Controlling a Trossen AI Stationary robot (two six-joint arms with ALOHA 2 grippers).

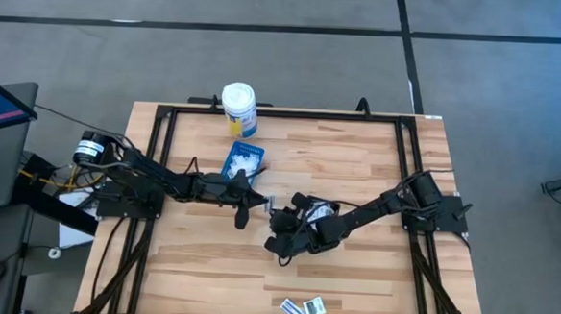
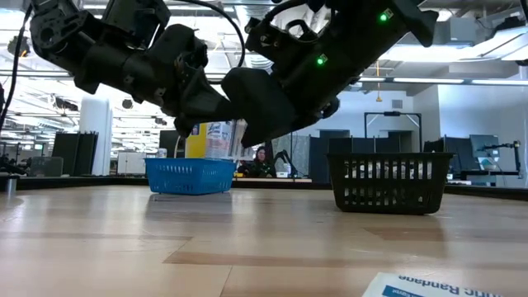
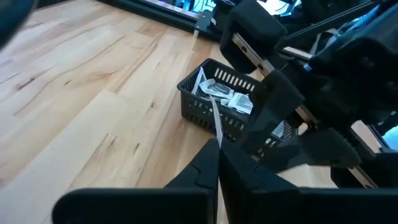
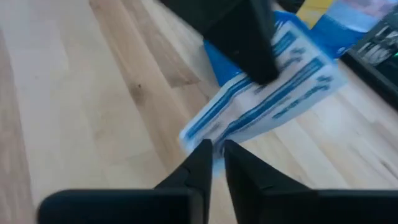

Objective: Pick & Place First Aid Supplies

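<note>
Above the middle of the table, the left gripper and the right gripper are brought tip to tip, and one first aid packet, white with blue print, is spanned between them clear of the wood. The left gripper is seen closed flat on the packet, which is held upright and edge-on so that it can be carried off cleanly. The right gripper is set very narrow at the packet's opposite edge; whether it grips or has let go cannot be told. The arrangement is judged to be a hand-over, the packet being held in the air so that neither arm must pick it off the flat surface. A black basket holding white packets is placed just beside the meeting point. A blue basket with more packets, presumably the receiving container, is placed toward the edge where the white bottle stands. Loose packets are left near the opposite edge.
</note>
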